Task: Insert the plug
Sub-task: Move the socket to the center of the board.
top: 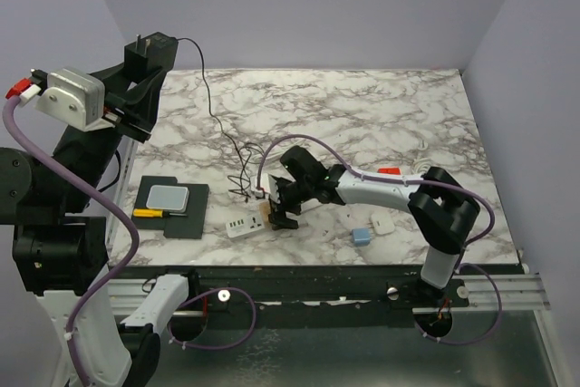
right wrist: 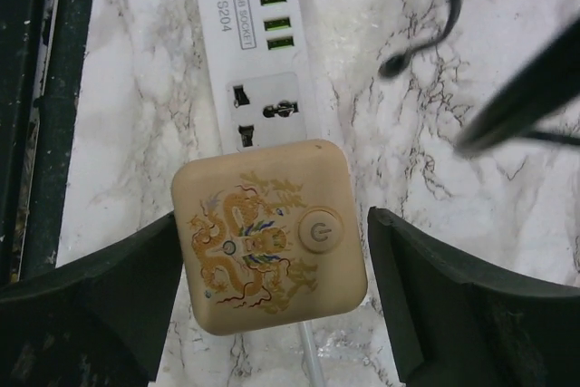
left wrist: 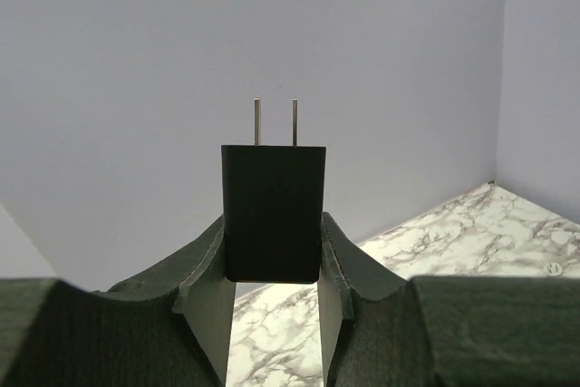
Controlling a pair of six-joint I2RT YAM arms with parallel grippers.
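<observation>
My left gripper (top: 142,74) is raised at the far left, shut on a black plug (top: 150,48). In the left wrist view the plug (left wrist: 273,210) stands upright between the jaws of the left gripper (left wrist: 273,256), its two prongs (left wrist: 256,121) pointing up. Its black cable (top: 210,101) runs down to the table. My right gripper (top: 277,209) is low over the white power strip (top: 243,226). In the right wrist view the right gripper (right wrist: 272,246) is open astride the strip's tan dragon-printed end block (right wrist: 268,237). The strip's socket (right wrist: 263,113) lies bare just beyond it.
A black pad (top: 172,208) with a grey square and a yellow marker lies left of the strip. A blue block (top: 362,237), a white block (top: 381,221) and a red item (top: 390,170) lie under the right arm. Tangled cable (top: 243,174) sits behind the strip.
</observation>
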